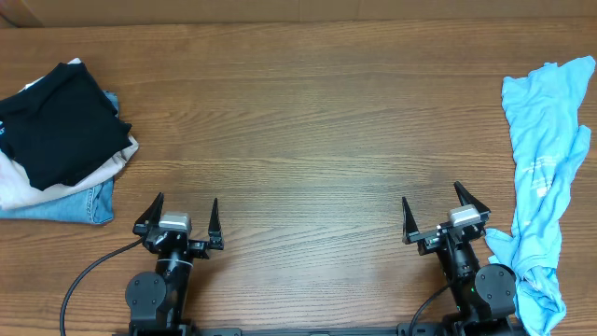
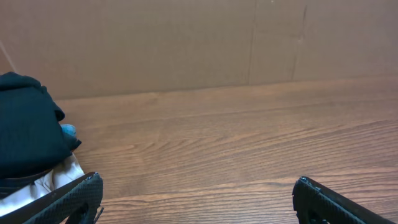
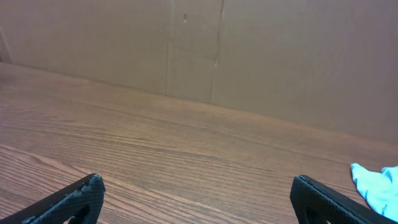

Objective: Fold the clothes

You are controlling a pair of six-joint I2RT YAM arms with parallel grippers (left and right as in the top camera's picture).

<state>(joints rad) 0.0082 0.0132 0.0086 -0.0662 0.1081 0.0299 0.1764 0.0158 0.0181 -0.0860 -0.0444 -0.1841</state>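
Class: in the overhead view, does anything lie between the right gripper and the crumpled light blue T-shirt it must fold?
Nothing visible does. The right gripper, open, sits close beside the T-shirt, with only bare table between them. The stacked clothes lie at the far left, out of the way.

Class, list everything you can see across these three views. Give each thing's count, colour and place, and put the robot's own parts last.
T-shirt: one, sky blue with small white print, crumpled along the table's right edge.
Black garment: one, black, on top of the pile at far left.
Pale garment: one, cream, under the black garment.
Jeans: one, blue denim, at the bottom of the pile.
Table: one, brown wood grain.
Backdrop: one, plain brown, behind the table.
Left gripper: one, black, near edge, open and empty.
Right gripper: one, black, near edge beside the T-shirt, open and empty.
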